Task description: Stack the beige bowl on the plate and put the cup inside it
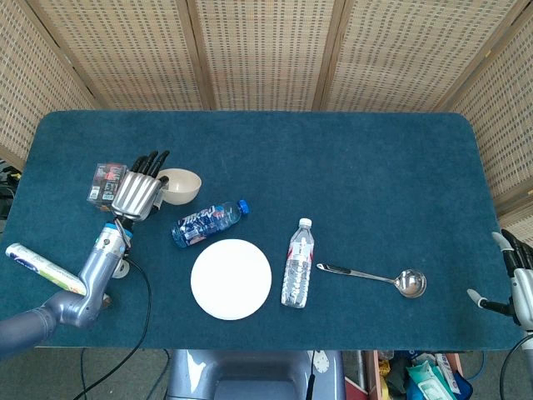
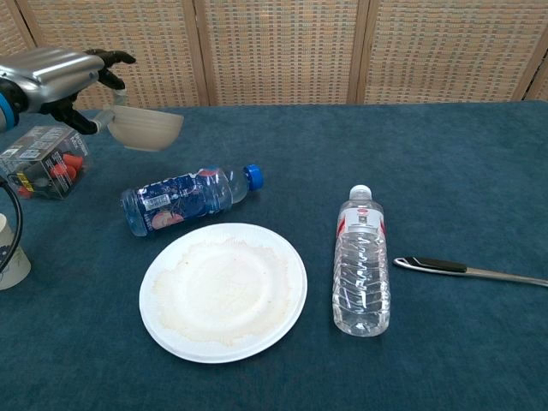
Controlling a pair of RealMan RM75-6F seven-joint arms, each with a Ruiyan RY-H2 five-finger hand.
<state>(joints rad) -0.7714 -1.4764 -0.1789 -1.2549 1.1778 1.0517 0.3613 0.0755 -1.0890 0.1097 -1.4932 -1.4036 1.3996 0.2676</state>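
You have the beige bowl (image 2: pixel 145 127) pinched at its rim in your left hand (image 2: pixel 62 75), held off the table, back and to the left of the white plate (image 2: pixel 224 291). The hold is on one edge only, so a quick swing or wrist roll could tip the bowl or let it slip. The blue-labelled bottle (image 2: pixel 187 199) lies on its side between bowl and plate, so a low carry could clip it and roll it onto the plate. The cup (image 2: pixel 10 253) stands at the left edge, near your forearm and its cable (image 1: pixel 137 333). A clear packet of red items (image 2: pixel 41 163) sits just under the hand. The clear water bottle (image 2: pixel 361 262) and ladle (image 1: pixel 379 277) lie right of the plate, out of the way. Your right hand (image 1: pixel 515 282) hangs at the table's edge, fingers apart, holding nothing.
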